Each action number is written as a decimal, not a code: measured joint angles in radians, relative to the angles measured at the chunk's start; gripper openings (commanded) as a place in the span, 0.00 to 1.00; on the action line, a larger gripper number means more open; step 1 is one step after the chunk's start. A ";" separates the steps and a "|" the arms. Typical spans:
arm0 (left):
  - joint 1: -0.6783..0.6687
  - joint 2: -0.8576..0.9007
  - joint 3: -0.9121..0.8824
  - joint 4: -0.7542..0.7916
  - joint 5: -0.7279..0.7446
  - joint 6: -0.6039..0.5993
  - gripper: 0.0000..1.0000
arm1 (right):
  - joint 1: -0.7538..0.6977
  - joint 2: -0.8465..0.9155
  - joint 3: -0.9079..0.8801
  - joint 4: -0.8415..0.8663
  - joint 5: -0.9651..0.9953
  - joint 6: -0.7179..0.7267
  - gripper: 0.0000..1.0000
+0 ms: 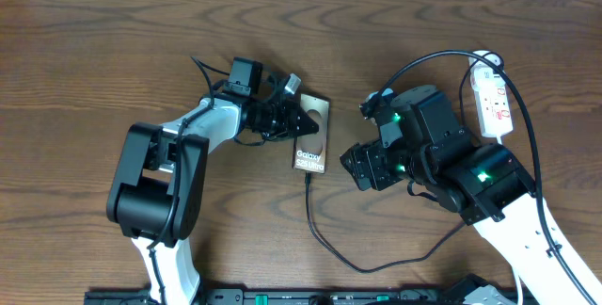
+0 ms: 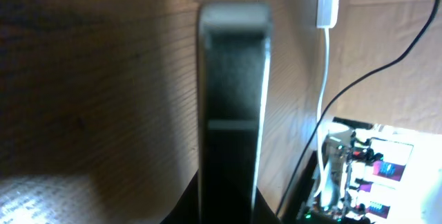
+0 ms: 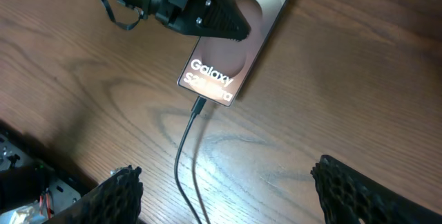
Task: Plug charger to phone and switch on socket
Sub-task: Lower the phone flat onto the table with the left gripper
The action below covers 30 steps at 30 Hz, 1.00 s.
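A bronze rectangular smartphone (image 1: pixel 314 154) with white "Galaxy" lettering lies flat near the middle of the brown wood-grain table (image 1: pixel 85 41), its lettered short edge toward 6 o'clock in the overhead view. The left gripper (image 1: pixel 306 128) reaches in from 9 o'clock, its black fingers drawn together to a single point that hovers above the phone's face over the pale oval (the left wrist view is too blurred to add anything). The thin black charger cable (image 1: pixel 315 225) meets the phone's 6 o'clock edge with its small plug tip (image 3: pixel 199 106) against the port there, then curls toward 5 o'clock and passes under the right arm. The right gripper (image 3: pixel 226 169) hovers above the table at the phone's 3 o'clock side, its textured black fingers (image 3: pixel 117 193) spread wide apart with nothing between them but bare table and cable. The narrow white power strip (image 1: pixel 491 103) with red switch marks lies at 2 o'clock, well apart from the phone.
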 measured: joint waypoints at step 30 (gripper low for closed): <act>0.001 0.074 0.003 -0.031 -0.032 0.087 0.13 | 0.000 0.000 0.000 -0.003 0.023 0.000 0.86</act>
